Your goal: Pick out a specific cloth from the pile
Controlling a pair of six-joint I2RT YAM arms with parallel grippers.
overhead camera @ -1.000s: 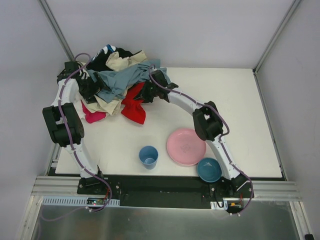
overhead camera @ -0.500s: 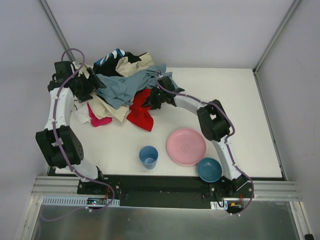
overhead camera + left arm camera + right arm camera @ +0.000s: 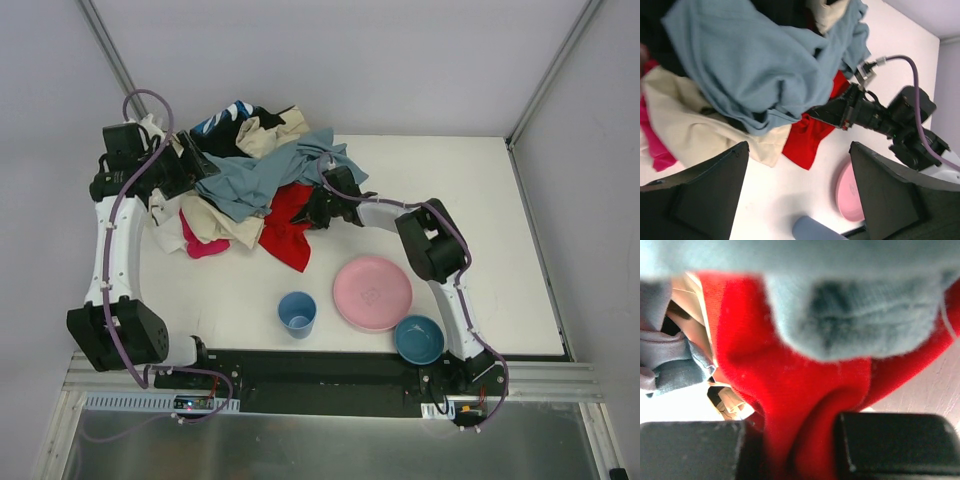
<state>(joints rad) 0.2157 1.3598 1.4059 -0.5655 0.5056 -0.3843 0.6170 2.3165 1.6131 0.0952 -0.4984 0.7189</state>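
Grips a fold of the cloth [image 3: 288, 225] in the right end effector [image 3: 314, 207] at the five o'clock edge of the pile [image 3: 215, 215] on the tabletop [image 3: 480, 220], seemingly to drag it from beneath the grey-blue garment [image 3: 255, 178], with the left end effector [image 3: 180, 172] spread and empty at ten o'clock.

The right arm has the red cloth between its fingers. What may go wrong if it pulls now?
1. The grey-blue garment drapes over the red cloth just by the right fingers, so a pull may drag it along.
2. The cloth's loose end lies near the pink plate; pulling that way could shove the plate.
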